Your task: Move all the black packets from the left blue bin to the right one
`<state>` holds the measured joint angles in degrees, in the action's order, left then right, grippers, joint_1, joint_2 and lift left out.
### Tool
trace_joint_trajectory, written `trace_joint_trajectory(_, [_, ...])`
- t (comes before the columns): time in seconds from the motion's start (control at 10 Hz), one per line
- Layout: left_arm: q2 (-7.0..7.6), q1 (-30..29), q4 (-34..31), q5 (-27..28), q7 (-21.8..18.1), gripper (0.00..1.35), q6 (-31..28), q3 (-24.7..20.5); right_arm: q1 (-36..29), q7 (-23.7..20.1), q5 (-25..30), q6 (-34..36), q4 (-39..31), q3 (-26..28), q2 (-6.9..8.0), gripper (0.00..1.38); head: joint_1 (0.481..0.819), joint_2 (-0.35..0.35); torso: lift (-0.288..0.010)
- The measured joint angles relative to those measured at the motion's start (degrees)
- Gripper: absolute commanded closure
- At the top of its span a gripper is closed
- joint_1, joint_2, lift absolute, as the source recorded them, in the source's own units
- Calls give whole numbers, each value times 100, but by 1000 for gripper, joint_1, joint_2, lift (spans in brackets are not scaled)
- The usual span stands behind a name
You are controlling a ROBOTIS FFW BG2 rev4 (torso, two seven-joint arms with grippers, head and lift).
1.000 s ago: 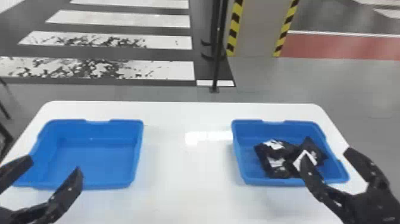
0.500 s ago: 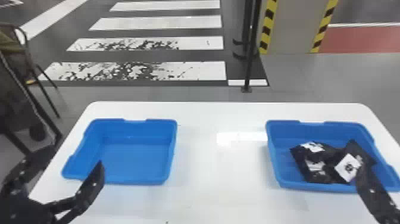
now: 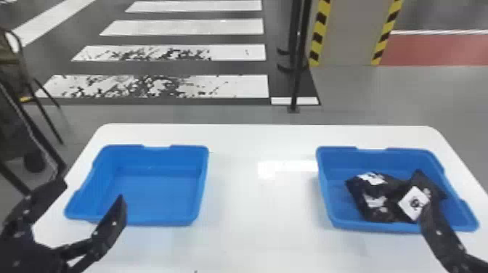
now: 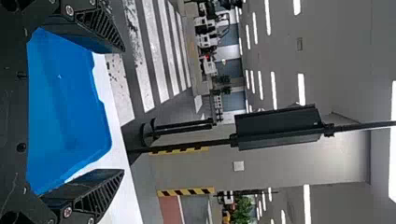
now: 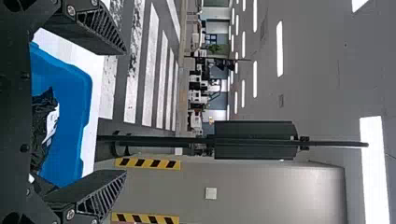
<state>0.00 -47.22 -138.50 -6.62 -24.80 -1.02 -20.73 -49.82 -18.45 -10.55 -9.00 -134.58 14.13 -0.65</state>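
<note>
My left gripper [image 3: 95, 188] stands open at the near left corner of the left blue bin [image 3: 156, 222], which has nothing in it. In the left wrist view my left gripper [image 4: 123, 111] has its fingers wide apart. The right blue bin [image 3: 366, 225] holds black packets [image 3: 385, 214] with white labels, bunched toward its right side. One finger of my right gripper [image 3: 437, 228] overlaps the bin's near edge in the head view. Across the right wrist view, my right gripper [image 5: 125, 111] is open with nothing between its fingertips; black packets [image 5: 41, 126] lie beyond in the bin.
Both bins stand on a white table [image 3: 254, 214], apart from each other. Behind the table is a thin black post [image 3: 296, 83]. A chair [image 3: 21, 72] stands on the floor at the left.
The head view has swung to the left, so bins, table and both arms appear farther right. The packets lie in the right bin as before, and the left gripper stays open.
</note>
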Motion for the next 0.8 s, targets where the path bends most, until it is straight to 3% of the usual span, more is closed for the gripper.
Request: trace_joint_trajectory(0.8, [0,81,176,-119,1,133,-174,158,66,0,-95,84,120,-53,-23,125,695,27,-140])
